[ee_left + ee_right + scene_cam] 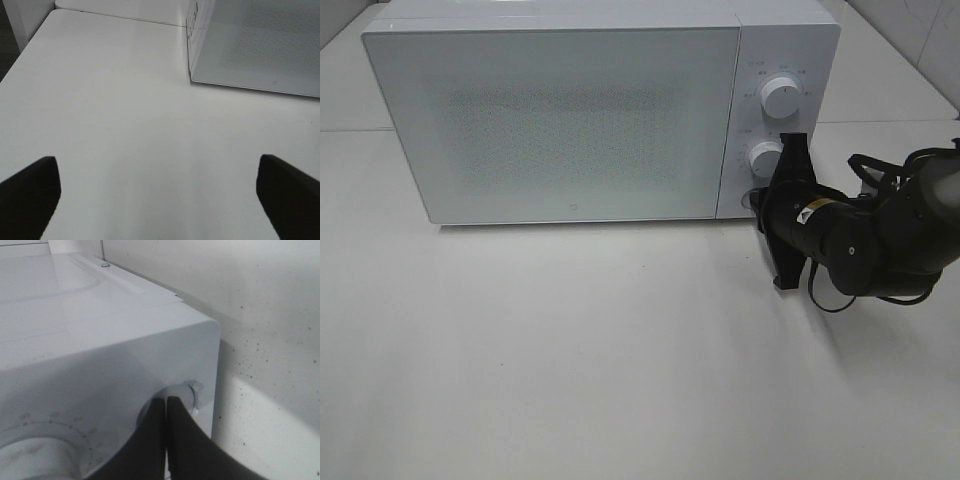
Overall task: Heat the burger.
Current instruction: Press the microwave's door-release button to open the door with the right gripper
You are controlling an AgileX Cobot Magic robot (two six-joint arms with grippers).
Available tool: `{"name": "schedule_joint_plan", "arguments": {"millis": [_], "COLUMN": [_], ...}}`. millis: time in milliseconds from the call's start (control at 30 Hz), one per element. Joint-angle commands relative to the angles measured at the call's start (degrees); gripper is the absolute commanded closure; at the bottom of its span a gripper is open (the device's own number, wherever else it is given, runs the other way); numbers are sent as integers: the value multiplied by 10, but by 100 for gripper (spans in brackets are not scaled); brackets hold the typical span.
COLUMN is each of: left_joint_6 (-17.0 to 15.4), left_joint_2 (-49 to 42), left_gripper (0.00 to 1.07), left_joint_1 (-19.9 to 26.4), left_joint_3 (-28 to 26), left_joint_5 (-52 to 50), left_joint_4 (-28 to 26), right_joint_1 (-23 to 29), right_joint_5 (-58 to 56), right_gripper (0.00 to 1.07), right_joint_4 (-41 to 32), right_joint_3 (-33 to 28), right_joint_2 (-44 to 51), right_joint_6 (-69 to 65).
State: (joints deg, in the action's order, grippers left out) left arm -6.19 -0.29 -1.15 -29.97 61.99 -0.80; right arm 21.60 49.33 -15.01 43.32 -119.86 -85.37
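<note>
Two grippers are at a white table (pixel 570 360). Nearest, the left gripper (pixel 157 172) hangs over the tabletop with its fingers spread wide and nothing between them. Farther in, the right gripper (pixel 166 405) has its fingers pressed together, tips at the round button (pixel 194 390) low on the control panel, below two knobs (pixel 780 97). Behind stands the microwave (pixel 570 120), its frosted door shut. The burger shows in no view, and whether it sits inside cannot be told.

Right arm (pixel 880 235) stretched forward, left gripper (pixel 156 170) empty.
The right gripper (pixel 166 407) has its jaws pressed together; the left one's jaws stand wide apart.
</note>
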Motion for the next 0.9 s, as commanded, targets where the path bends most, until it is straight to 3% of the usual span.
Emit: {"name": "schedule_joint_plan", "arguments": {"millis": [33, 300, 900], "left_joint_6": [-1, -1, -1], "left_joint_2": [-2, -2, -2], "left_gripper": [6, 6, 6], "left_joint_1": [2, 2, 2], "left_joint_3": [2, 2, 2], "left_joint_5": [-8, -8, -8], "left_joint_4": [2, 2, 2], "right_joint_1": [-3, -1, -2], "right_joint_5": [27, 131, 148], "right_gripper": [107, 107, 107], "right_joint_4": [-17, -66, -135], "right_joint_3": [16, 21, 104], "right_joint_2": [3, 3, 3], "right_joint_6": [22, 22, 47]}}
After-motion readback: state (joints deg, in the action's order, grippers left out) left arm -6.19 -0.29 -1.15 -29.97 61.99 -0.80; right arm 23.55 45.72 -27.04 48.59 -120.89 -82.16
